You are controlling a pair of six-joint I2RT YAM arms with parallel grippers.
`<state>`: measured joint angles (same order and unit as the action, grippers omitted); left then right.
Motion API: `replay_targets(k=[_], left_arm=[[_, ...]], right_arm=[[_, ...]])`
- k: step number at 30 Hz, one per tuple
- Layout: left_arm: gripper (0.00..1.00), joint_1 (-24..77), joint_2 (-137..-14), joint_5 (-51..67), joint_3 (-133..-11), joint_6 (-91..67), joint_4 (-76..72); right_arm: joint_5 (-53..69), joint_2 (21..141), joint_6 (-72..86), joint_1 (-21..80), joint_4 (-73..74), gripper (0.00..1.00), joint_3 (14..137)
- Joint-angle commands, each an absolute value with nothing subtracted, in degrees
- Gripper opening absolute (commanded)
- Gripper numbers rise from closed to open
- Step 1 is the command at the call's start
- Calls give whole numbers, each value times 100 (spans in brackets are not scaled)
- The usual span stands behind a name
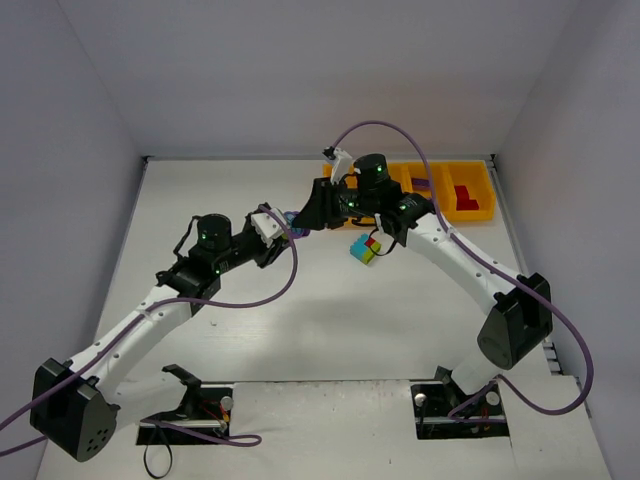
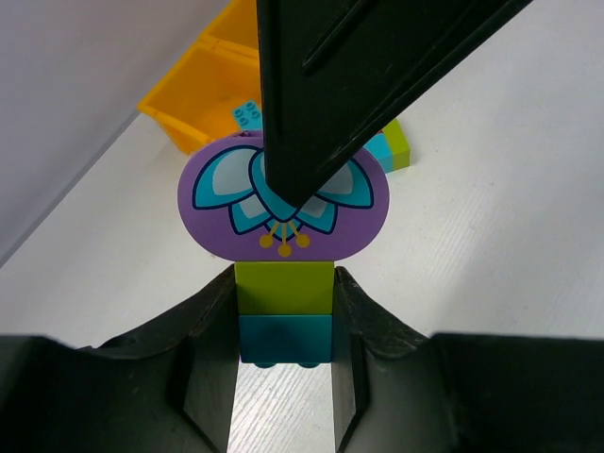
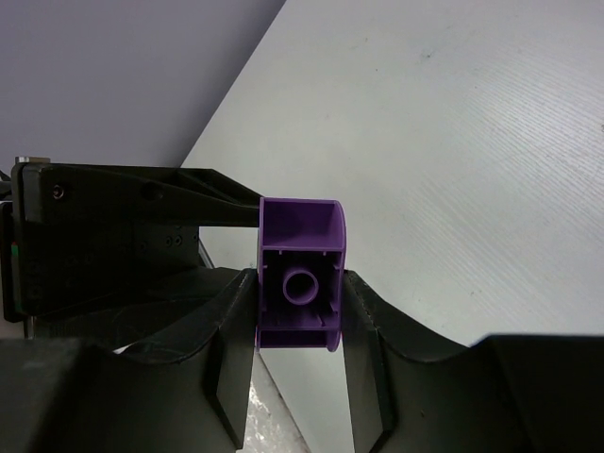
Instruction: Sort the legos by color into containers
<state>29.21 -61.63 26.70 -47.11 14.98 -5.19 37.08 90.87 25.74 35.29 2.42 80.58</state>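
- Left tool (image 2: 283, 316): closed on a lime brick (image 2: 283, 288) stacked on a teal brick (image 2: 283, 338).
- Right tool (image 3: 297, 307): clamped on the purple piece (image 3: 300, 274) capping that stack, meeting the left tool tip to tip.
- Just beyond the right tool: mixed cluster (image 1: 365, 248) on the worktop (image 1: 300, 330), judged unsorted.
- Farther out: tray (image 1: 478, 212) holding a red brick (image 1: 465, 192); sorting judged partly done.
- Left wrist view alone shows the piece's flower print and a second teal brick (image 2: 247, 113) in the tray.
- Right wrist view alone shows its hollow underside.
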Motion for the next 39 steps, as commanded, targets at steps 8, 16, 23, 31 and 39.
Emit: replay_targets(k=[8, 16, 23, 31, 39], left_arm=[[0, 2962, -6214, 2452, -4614, 1442, -756], [0, 2962, -6293, 2452, -4491, 1283, -835], [0, 2953, -6100, 2496, -4368, 1169, -1081], [0, 2971, -5696, 2698, -4228, 984, -1203], [0, 2971, -5651, 2874, -4201, 923, -1371]], right_arm=[[3814, 8780, 2365, 2744, 167, 0, 8358], [3973, 8578, 2250, 1873, 246, 0, 8455], [1407, 8805, 1846, 774, 299, 0, 8376], [132, 9983, 1802, -17, -474, 0, 8393], [211, 11205, 1626, -193, -563, 18, 9158]])
